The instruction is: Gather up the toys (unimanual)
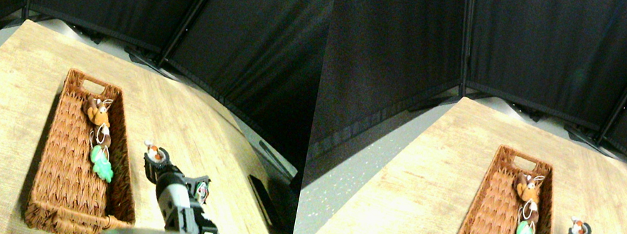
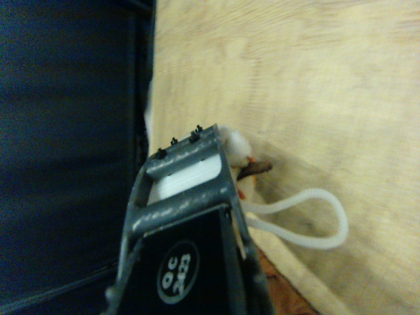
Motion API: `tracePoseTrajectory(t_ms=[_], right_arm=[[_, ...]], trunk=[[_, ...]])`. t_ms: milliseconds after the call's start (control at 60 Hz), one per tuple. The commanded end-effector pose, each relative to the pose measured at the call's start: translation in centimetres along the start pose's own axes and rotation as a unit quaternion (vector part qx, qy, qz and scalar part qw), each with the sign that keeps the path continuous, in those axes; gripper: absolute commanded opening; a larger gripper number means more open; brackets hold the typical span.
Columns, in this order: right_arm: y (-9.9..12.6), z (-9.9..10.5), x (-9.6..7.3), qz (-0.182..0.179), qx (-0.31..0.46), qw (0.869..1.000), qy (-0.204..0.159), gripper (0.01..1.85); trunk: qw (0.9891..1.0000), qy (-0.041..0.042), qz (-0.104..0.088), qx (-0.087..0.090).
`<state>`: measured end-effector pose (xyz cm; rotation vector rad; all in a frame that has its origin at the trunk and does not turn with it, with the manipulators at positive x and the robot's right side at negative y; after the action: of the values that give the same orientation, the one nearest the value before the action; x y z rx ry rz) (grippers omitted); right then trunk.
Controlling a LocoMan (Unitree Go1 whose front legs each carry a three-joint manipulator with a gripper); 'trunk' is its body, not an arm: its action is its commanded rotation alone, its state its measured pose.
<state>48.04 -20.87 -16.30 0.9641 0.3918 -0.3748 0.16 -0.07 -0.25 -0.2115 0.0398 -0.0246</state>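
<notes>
The right gripper [image 1: 155, 156] gripped an orange-white toy [image 1: 153, 149] beside the basket [image 1: 56, 187], which held two toys; the carry over its rim appeared next.

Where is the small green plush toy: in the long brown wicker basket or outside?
In: the green plush toy lies on the wicker basket's floor, within its walls.

The dark grey jaw frame of the right gripper [image 2: 197, 184] rises from six o'clock to centre. Pressed against its tip is the orange-white toy [image 2: 239, 154], its white string loop [image 2: 315, 220] trailing toward four o'clock over the pale wooden table [image 2: 308, 79]. A dark curtain [image 2: 65, 131] fills nine o'clock.
</notes>
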Motion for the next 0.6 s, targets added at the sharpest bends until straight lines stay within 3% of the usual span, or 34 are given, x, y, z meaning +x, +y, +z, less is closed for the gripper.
tracePoseTrajectory(t_ms=[17, 133, 317, 600], right_arm=[[2.0, 0.5, 0.2, 0.042, -0.004, 0.999, -0.011, 0.06], [3.7, 0.4, 0.3, 0.068, -0.022, 0.997, 0.003, 0.06], [5.5, -0.4, 0.2, 0.08, -0.032, 0.996, 0.015, 0.12], [7.3, -2.2, 0.2, 0.095, -0.015, 0.994, 0.053, 0.08]], trunk=[[0.9997, -0.0154, 0.009, -0.013], [0.9994, -0.0211, 0.016, -0.022], [0.9987, -0.0285, 0.025, -0.032], [0.9968, -0.0364, 0.045, -0.055]])
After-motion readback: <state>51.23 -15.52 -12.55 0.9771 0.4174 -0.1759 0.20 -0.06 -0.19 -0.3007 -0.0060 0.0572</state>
